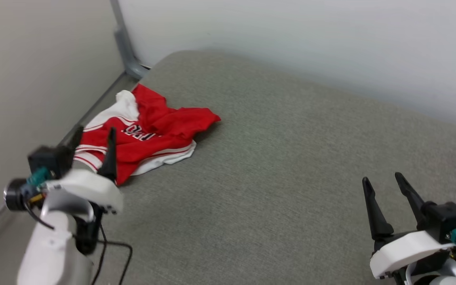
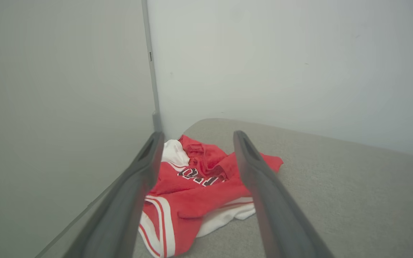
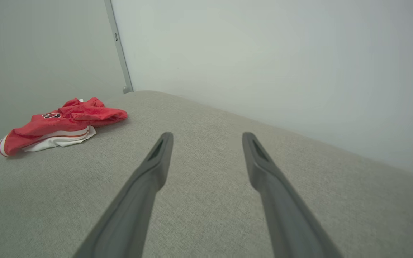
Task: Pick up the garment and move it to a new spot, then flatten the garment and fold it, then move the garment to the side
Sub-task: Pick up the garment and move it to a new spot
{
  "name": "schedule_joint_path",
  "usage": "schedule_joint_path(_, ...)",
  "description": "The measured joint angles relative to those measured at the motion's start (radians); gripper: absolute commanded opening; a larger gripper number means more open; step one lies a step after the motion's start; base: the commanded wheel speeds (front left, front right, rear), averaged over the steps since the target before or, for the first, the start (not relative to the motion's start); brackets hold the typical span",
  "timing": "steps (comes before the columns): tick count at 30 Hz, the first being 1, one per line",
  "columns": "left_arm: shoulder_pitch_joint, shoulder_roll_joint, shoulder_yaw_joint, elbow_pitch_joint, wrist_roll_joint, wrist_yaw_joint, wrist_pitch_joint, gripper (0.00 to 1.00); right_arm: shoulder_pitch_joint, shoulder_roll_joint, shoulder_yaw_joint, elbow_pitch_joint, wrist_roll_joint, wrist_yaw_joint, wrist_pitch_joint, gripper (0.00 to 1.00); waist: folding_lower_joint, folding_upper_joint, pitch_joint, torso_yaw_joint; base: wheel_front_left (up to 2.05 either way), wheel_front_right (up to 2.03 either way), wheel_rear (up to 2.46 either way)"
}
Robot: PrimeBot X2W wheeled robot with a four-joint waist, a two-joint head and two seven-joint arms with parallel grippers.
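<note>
The garment (image 1: pixel 145 130), a red sleeveless basketball jersey with white-and-red striped trim, white lining and black white-outlined lettering, lies crumpled in a loose heap on a grey woven fabric pad (image 1: pixel 275 158), close to the foot of the grey upright corner strip (image 1: pixel 123 43) where two pale walls (image 1: pixel 291 39) meet. Part of the white lining is turned up on the side of the heap nearest the strip, and the striped hem spreads out on the side away from it. The left gripper (image 1: pixel 95 130) sits on the far side of the jersey from the strip, its two long dark fingers spread wide and pointing towards the strip, framing the heap in the left wrist view with nothing pinched between them; they do not touch the cloth. The right gripper (image 1: pixel 382 177) is well apart from the strip and the jersey, above bare pad, its fingers likewise parted wide and empty.
</note>
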Motion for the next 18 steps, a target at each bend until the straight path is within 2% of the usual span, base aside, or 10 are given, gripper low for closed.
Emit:
schedule_joint_path(9, -0.273, 0.143, -0.009, 0.152, -0.140, -0.014, 0.229, 1.00, -0.056, 0.000, 0.001, -0.033, -0.036, 0.000, 0.034, 1.00, 0.0000, 0.0000, 0.108, -0.105, 0.00, 0.00, 0.00)
schedule_joint_path(15, -0.402, 0.278, -0.099, 0.274, -0.269, -0.014, 0.430, 1.00, -0.100, 0.000, -0.003, -0.058, -0.066, 0.000, 0.043, 1.00, 0.0002, 0.0000, 0.202, -0.174, 0.00, 0.00, 0.00)
schedule_joint_path(18, -0.443, 0.323, -0.137, 0.344, -0.326, -0.014, 0.529, 1.00, -0.115, 0.000, -0.004, -0.064, -0.071, 0.000, 0.044, 1.00, 0.0002, 0.0000, 0.248, -0.205, 0.00, 0.00, 0.00)
